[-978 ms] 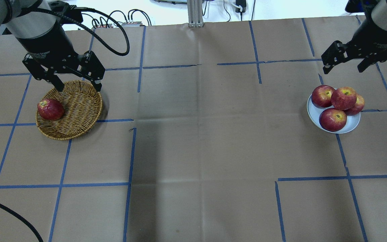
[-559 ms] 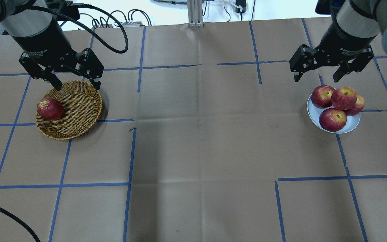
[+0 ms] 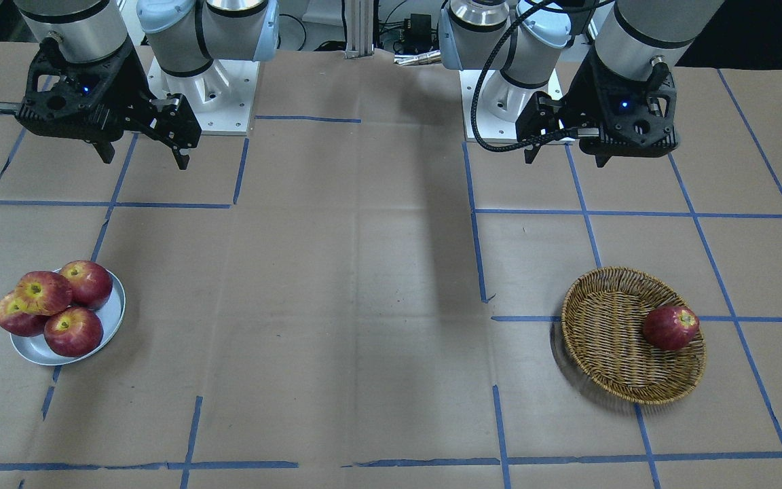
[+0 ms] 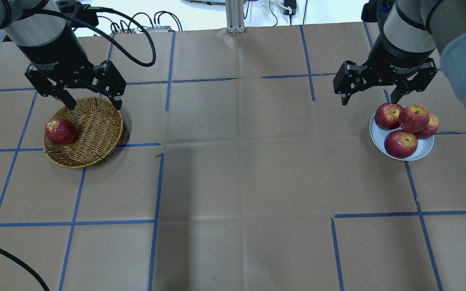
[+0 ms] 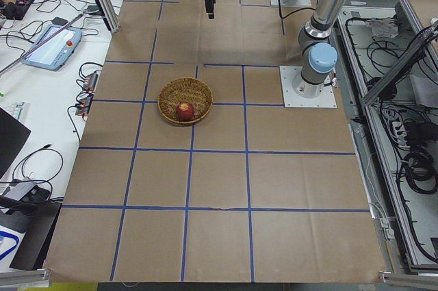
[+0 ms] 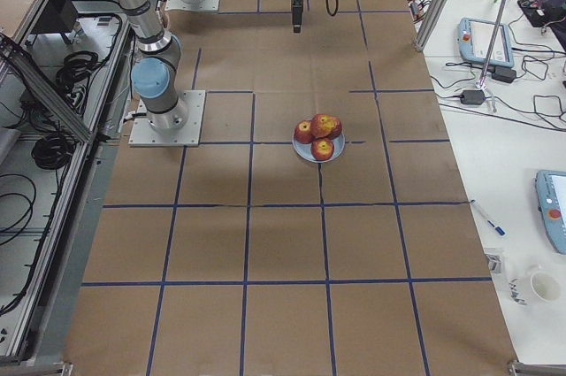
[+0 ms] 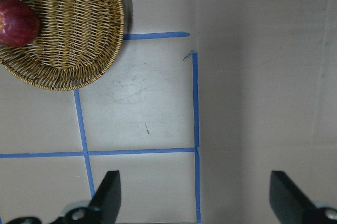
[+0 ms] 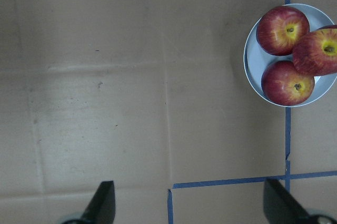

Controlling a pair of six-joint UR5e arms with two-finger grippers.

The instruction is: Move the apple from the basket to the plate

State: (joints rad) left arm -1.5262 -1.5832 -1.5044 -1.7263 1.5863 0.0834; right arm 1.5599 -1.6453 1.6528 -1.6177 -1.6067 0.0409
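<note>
The apple (image 4: 414, 118) with the large yellow patch lies on top of three other red apples on the silver plate (image 4: 423, 151) at the right; it also shows in the front view (image 3: 43, 292) and the right wrist view (image 8: 318, 50). The wicker basket (image 4: 95, 133) at the left holds one dark red apple (image 4: 60, 131) against its left rim. My left gripper (image 4: 95, 106) is open and empty above the basket's near rim. My right gripper (image 4: 369, 101) is open and empty, raised just off the plate's near left edge.
The table is covered with brown paper marked by blue tape lines. The arm bases (image 3: 201, 88) stand at the robot's side of the table. In the front view the basket (image 3: 608, 339) is at the right and the plate (image 3: 109, 319) at the left.
My right gripper has moved left across the table, from beyond the plate's right side to beyond its left edge, still open. My left gripper has hardly moved.
</note>
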